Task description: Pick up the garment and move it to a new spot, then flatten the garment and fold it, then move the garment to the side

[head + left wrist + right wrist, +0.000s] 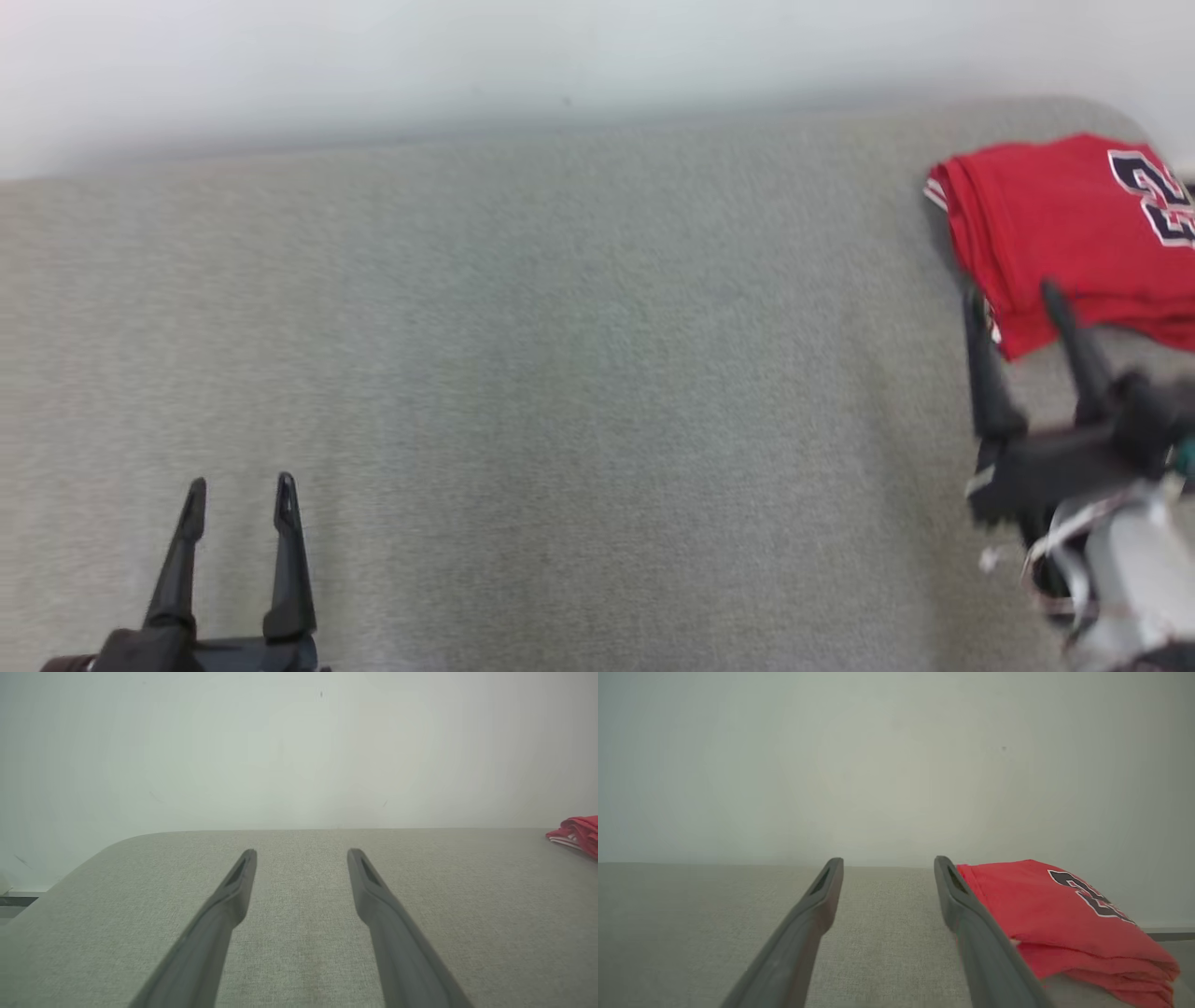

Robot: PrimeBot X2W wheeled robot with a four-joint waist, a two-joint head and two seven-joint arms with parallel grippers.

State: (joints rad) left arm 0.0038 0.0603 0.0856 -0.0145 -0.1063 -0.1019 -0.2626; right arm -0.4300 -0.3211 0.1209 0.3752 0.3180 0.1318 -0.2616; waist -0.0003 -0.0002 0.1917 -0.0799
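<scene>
Folded red jersey garment (1055, 224), dark numerals, noted at far right of grey fabric-covered bench (560, 327). Judged light, limp; layers liable to slide. Hold advised at near left corner. Spread and empty: right end effector (1014, 294), at that corner; left end effector (241, 483), well apart.

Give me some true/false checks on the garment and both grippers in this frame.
1. The red garment lies folded at the right end of the grey surface. True.
2. The right gripper is clamped on the garment. False: its jaws are open with bare surface between them, and the garment lies beside one finger.
3. The left gripper is open over bare surface. True.
4. The garment is spread flat mid-surface. False: it is layered, at the right.
5. The garment bears dark numerals. True.
</scene>
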